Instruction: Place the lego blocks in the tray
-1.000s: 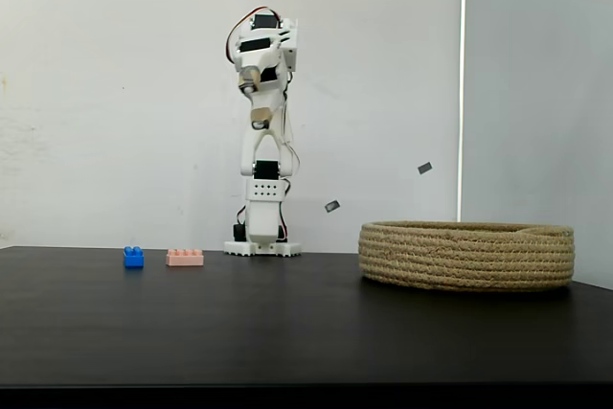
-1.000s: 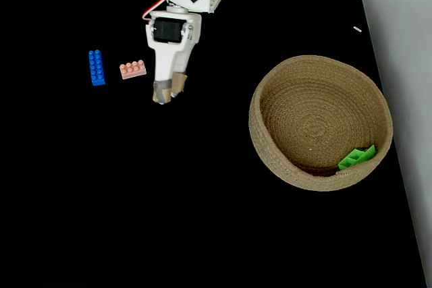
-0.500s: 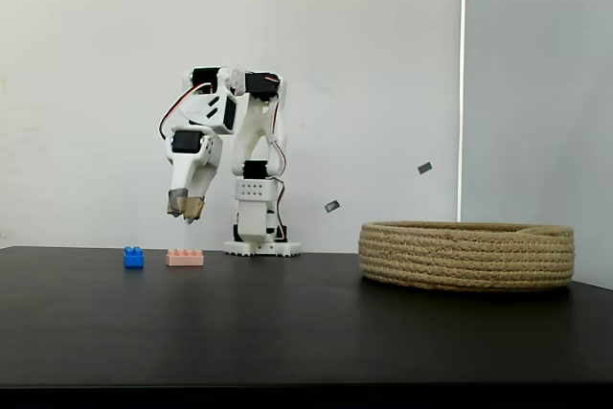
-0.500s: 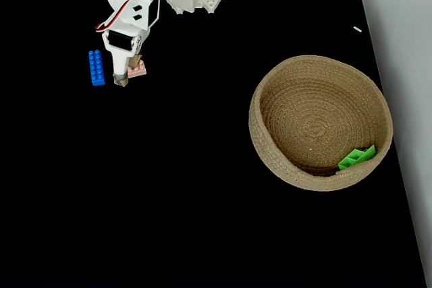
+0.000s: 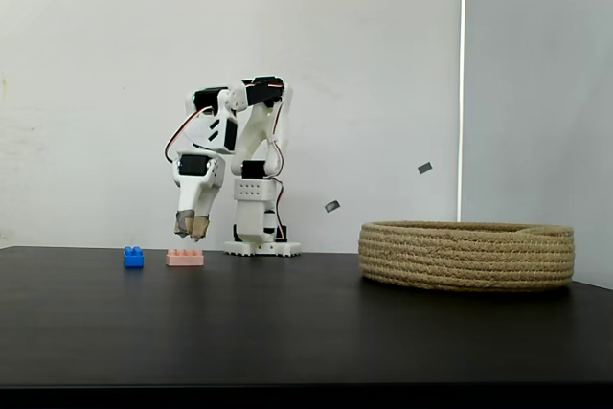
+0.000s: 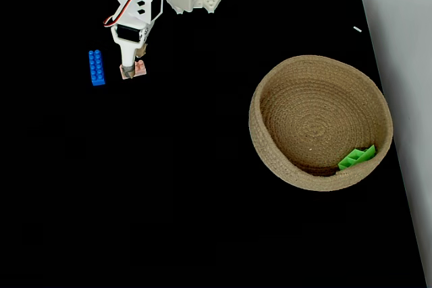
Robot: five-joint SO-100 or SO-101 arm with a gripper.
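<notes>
A: Presently, item 1: gripper (image 5: 192,228), pointing down, hanging just above the pink brick (image 5: 185,258), clear of it in the side-on fixed view. Jaws?

B: Part open, holding nothing; from above the gripper (image 6: 127,71) overlaps the pink brick (image 6: 139,69).

A: Item 2: blue brick (image 6: 97,67), lying on the black table (image 6: 169,187) just left of the pink one.

B: Item 3: green brick (image 6: 357,157), inside the rope tray (image 6: 270,160), against its near-right wall. The tray (image 5: 466,256) sits well apart from the other 2 bricks.
</notes>
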